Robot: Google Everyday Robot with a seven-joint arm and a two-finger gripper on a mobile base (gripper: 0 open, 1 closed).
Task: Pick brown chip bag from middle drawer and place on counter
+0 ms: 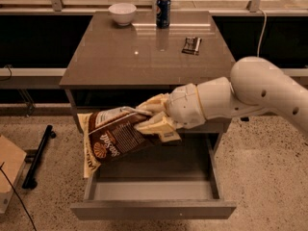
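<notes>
My gripper (150, 117) is shut on the right end of the brown chip bag (111, 139). The bag has a dark brown centre with pale lettering and cream edges. It hangs tilted in the air above the left part of the open middle drawer (153, 188), its left end sticking out past the cabinet's left side. The drawer under it is pulled far out. The counter (144, 52) is the glossy grey-brown top just above and behind the bag. My white arm (250, 93) reaches in from the right.
On the counter stand a white bowl (121, 12) at the back left, a blue can (163, 11) at the back middle and a small dark wrapper (192, 44) to the right. A black bar (39, 154) and a cardboard piece (8, 165) lie on the floor at left.
</notes>
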